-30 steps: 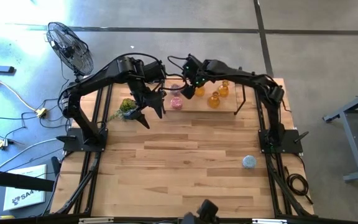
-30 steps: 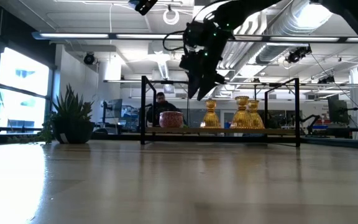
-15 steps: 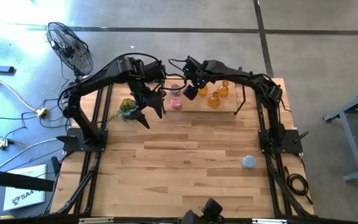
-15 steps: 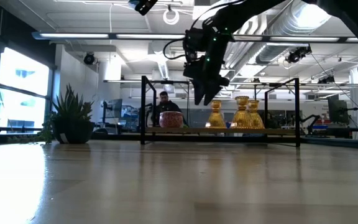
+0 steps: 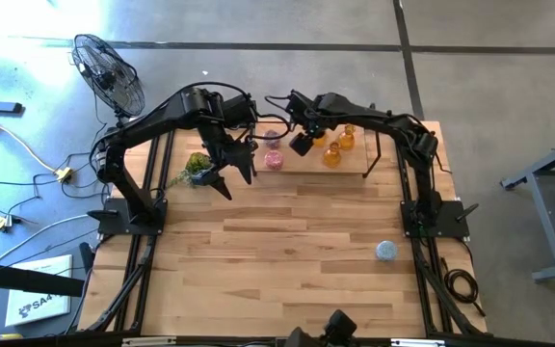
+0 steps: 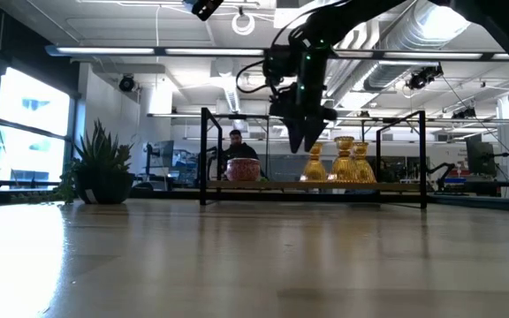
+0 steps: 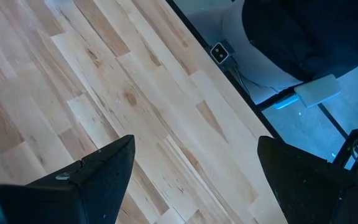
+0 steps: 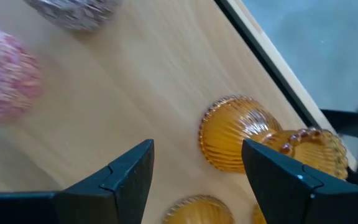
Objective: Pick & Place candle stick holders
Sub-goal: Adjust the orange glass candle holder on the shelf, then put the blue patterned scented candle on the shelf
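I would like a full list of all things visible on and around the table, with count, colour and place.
Amber holders: three, amber, clustered at the far edge under the right arm.
Pink and purple holders: two, one pink, one purple, far edge, between the arms.
Blue holder: one, light blue, near right side.
Plant ball: one, green, far left.
Table: one, light wood.
Fan: one, black, on the floor beyond the left corner.
Person: one, behind the table.
Left pincer: open, above the table.
Right pincer: open, above the amber holders.

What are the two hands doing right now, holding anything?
Left hand: open, empty, above bare table.
Right hand: open, empty, over the amber holders.
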Tool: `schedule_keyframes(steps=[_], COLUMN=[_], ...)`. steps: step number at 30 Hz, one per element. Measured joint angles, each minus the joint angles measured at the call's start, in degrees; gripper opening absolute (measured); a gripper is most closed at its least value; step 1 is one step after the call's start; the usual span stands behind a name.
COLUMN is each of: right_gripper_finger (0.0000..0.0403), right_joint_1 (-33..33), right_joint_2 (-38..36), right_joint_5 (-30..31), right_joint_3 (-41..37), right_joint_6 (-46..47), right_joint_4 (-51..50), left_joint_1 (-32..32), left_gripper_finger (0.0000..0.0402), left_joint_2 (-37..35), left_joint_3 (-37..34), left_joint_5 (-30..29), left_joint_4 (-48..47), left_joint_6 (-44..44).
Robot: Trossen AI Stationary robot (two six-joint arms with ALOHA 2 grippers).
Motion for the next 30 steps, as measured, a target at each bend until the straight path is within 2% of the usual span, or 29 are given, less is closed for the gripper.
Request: schedule_keyframes(steps=[4,16,24,26,30], right_gripper_finger=[0.0239,0.0239,0.0239,0.0239,0.0239], right_joint_1=[0.00,0.74,6.73,9.22,15.29], right_joint_2=[0.00,-0.45,-7.74,-11.06,-17.76], right_joint_5=[2.71,2.31,-5.91,-4.37,2.69], right_joint_3=[0.00,0.04,0.04,0.08,0.11], right_joint_6=[1.97,1.69,-2.98,-2.99,0.57], right_joint_4=[-1.34,-2.41,0.00,-1.77,-8.69], left_joint_1=[0.00,0.00,0.00,0.01,0.00], left_gripper_finger=[0.0335,0.0335,0.0335,0.0335,0.0335], left_joint_2=[0.00,0.00,0.00,0.00,0.00], left_joint_3=[0.00,0.00,0.00,0.00,0.00], left_joint_5=[0.28,0.32,-0.05,-0.07,0.11], left_joint_4=[0.00,0.00,0.00,0.01,0.00], left_joint_6=[0.01,0.06,0.14,0.13,0.12])
